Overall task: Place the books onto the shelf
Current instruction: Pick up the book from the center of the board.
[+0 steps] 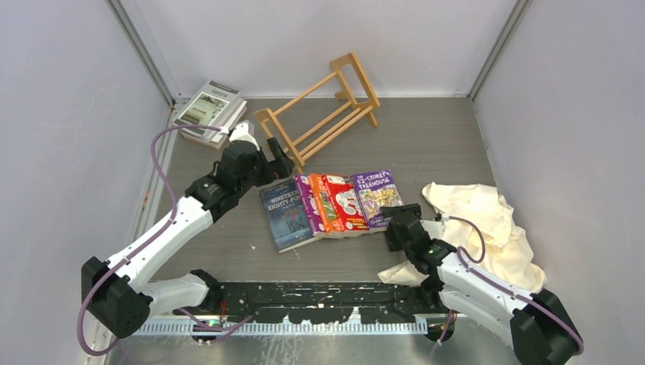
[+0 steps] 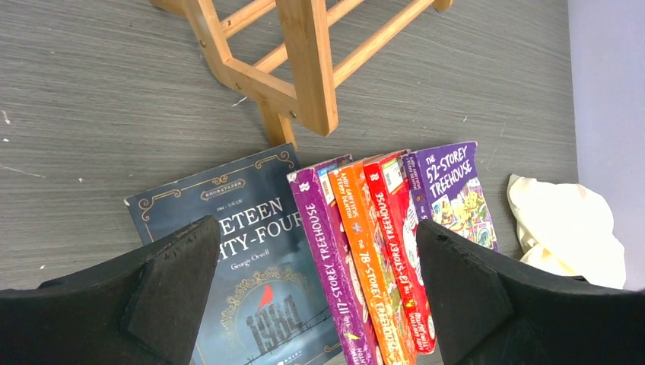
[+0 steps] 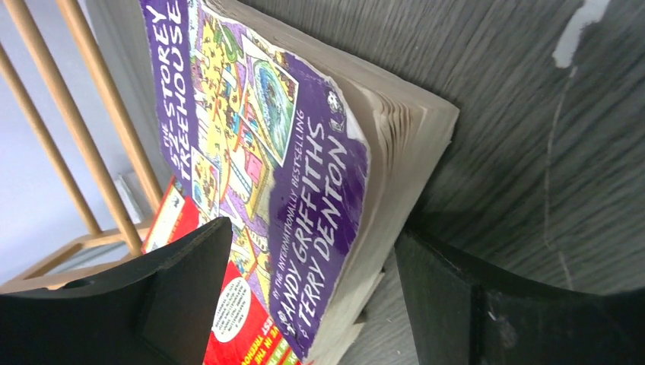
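Pale lilac walls (image 1: 68,114) close in a grey wood-grain table (image 1: 433,144), with both arm bases bolted along its near edge. Closest on the right, the right gripper (image 1: 394,216) sits low at the near end of a purple paperback (image 1: 376,194) titled 52-Storey Treehouse. Its fingers (image 3: 179,285) stand wide apart with the book's near corner between them, and no pad is seen pressing on the cover or the pages. Just to the right of that gripper lies a crumpled cream cloth (image 1: 487,220), reaching towards the right wall. The purple paperback is the right-hand end of a row of five books in the middle of the table, overlapping and leaning on one another. To its left come a red book (image 1: 346,201), an orange book (image 1: 323,204), a second purple book (image 1: 307,199) and, flat at the left end, a dark blue book (image 1: 285,217) with Nineteen Eighty-Four on its cover. The left gripper (image 1: 280,169) hangs over the far end of the dark blue book. Its fingers (image 2: 156,293) are spread fully and hold nothing. Just beyond the row stands the shelf (image 1: 319,114), a light-wood slatted rack set at a slant across the far part of the table, with no book in it. One of its legs comes down just beside the dark blue book's far edge. In the far left corner sits a stack of larger grey and white books (image 1: 209,110), well apart from the row.
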You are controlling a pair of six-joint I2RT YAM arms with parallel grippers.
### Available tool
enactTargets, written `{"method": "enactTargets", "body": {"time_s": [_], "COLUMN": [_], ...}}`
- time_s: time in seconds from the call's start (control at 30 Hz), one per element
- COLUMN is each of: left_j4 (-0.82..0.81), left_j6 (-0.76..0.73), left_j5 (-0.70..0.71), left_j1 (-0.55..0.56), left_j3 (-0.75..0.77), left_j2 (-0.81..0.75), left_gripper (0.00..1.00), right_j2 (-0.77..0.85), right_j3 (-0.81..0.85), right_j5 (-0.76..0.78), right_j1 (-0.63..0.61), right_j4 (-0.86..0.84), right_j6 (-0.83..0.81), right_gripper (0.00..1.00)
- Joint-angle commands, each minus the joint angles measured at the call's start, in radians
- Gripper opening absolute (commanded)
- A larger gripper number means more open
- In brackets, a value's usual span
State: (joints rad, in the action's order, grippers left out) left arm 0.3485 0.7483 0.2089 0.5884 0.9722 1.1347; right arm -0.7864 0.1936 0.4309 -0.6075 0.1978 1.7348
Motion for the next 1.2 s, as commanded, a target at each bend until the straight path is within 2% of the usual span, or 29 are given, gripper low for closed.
{"method": "enactTargets", "body": {"time_s": [0.0,0.07,0.23,0.3,0.47,0.7,0.8,1.0,1.17], "left_j4": [-0.075,-0.075,-0.075,-0.072,-0.069,-0.052,-0.037,-0.005,0.014], "left_j6": [-0.025,-0.026,-0.035,-0.039,-0.038,-0.032,-0.025,0.014,0.060], "left_j5": [0.010,0.013,0.024,0.028,0.031,0.031,0.019,-0.022,-0.055], "left_j1": [0.007,0.008,0.008,0.010,0.010,0.009,0.009,0.010,0.010], "left_j3": [0.013,0.015,0.022,0.025,0.024,0.031,0.044,0.083,0.107], "left_j2": [0.009,0.014,0.021,0.025,0.024,0.003,-0.005,-0.023,-0.044], "left_gripper": [1.00,1.00,1.00,1.00,1.00,1.00,1.00,1.00,1.00], "right_j2": [-0.044,-0.055,-0.034,-0.004,0.112,0.289,0.330,0.350,0.310], "right_j3": [-0.045,-0.061,-0.106,-0.112,-0.104,-0.040,0.001,0.082,0.148], "right_j5": [0.055,0.061,0.076,0.082,0.102,0.136,0.154,0.156,0.137], "right_j1": [-0.013,-0.014,-0.019,-0.021,-0.023,-0.021,-0.022,-0.022,-0.022], "right_j4": [-0.091,-0.111,-0.141,-0.122,-0.001,0.190,0.235,0.204,0.109], "right_j6": [0.054,0.068,0.095,0.098,0.087,0.048,0.014,-0.073,-0.145], "right_gripper": [0.83,0.80,0.57,0.46,0.28,0.22,0.16,0.02,0.01]}}
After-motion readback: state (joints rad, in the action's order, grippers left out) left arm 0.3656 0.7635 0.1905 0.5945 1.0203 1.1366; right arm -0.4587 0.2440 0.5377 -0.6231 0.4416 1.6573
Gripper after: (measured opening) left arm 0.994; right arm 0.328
